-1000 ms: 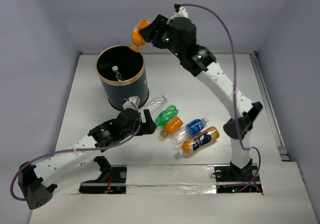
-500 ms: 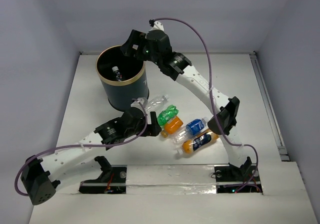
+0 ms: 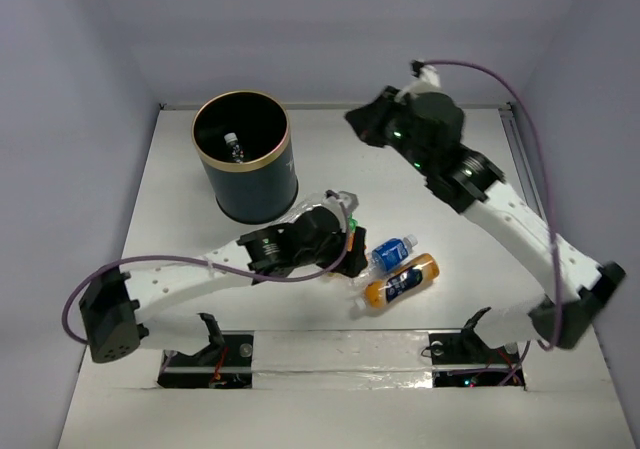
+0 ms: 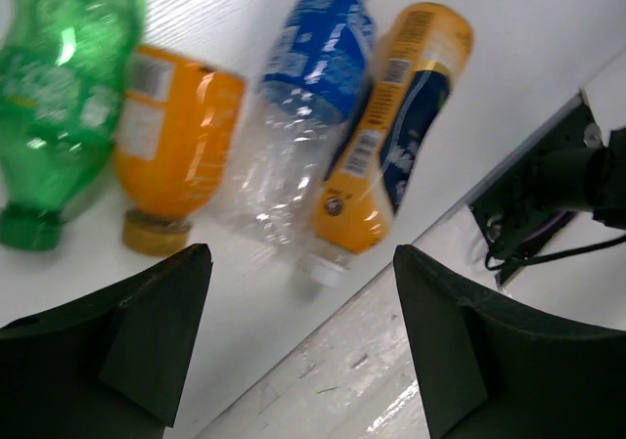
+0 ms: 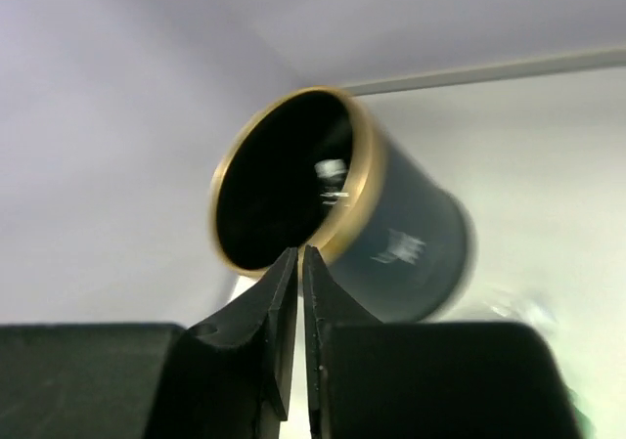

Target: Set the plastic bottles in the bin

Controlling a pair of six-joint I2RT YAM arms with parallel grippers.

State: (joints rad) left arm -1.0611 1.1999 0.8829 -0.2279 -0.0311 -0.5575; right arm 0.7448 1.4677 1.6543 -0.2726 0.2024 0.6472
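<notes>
Your bin (image 3: 258, 191) stands upright at the upper left of the overhead view, gold rim up, with one clear bottle (image 3: 233, 147) inside, its white cap showing. In the right wrist view the bin sits at the centre, blurred, with only pale glints in its dark inside.

The other bottles lie clustered on the worktop (image 3: 180, 219) at the centre of the overhead view, just below and right of the bin. The left wrist view shows four packed side by side: a green bottle (image 4: 54, 87), an orange bottle (image 4: 176, 146), a blue-labelled clear bottle (image 4: 303, 97) and an orange bottle with a dark blue label (image 4: 391, 155).

Your left gripper (image 4: 298, 341) hovers over them, jaws spread wide and holding nothing. Your right gripper (image 5: 301, 302) sits right of the bin in the overhead view, jaws pressed together and empty.

The worktop is white, and pale grey-lilac walls (image 3: 80, 49) close it in. From overhead, the left gripper hides most of the green and plain orange bottles.
</notes>
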